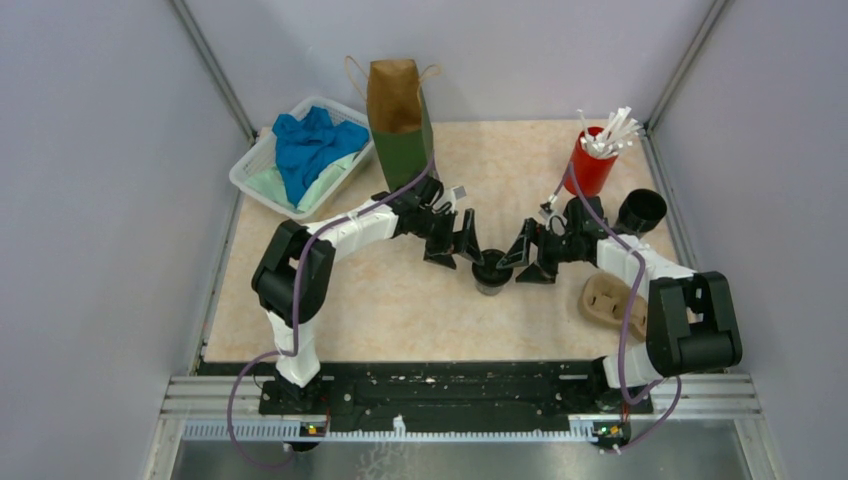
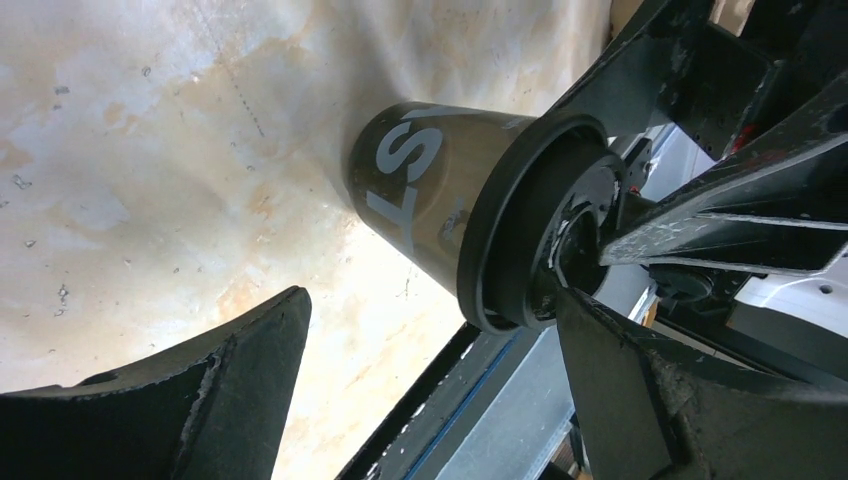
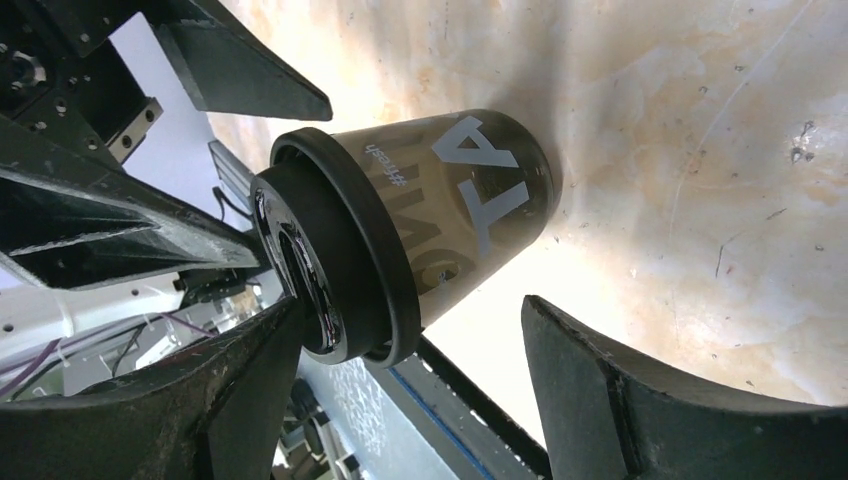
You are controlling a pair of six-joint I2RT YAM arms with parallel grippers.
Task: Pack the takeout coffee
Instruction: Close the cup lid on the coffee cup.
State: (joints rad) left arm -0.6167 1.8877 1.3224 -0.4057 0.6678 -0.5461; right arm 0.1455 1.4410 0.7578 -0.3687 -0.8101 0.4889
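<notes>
A takeout coffee [image 1: 490, 272], a small black cup with white lettering and a round black lid, stands upright mid-table between my two grippers. My left gripper [image 1: 455, 250] is just left of it, jaws wide open and empty. In the left wrist view the takeout coffee [image 2: 430, 190] lies just beyond the left gripper [image 2: 430, 300], its lid close to one fingertip [image 2: 585, 320]. My right gripper [image 1: 530, 262] is just right of the cup, also open. In the right wrist view the takeout coffee [image 3: 450, 200] sits at the tips of the right gripper [image 3: 410, 310]. A second black cup [image 1: 640, 210] stands at the far right.
A brown and green paper bag [image 1: 398, 120] stands open at the back centre. A clear bin [image 1: 250, 165] of blue and green cloths is at the back left. A red cup [image 1: 592, 165] of white sticks stands back right. A tan pulp carrier [image 1: 612, 300] lies near the right arm's base.
</notes>
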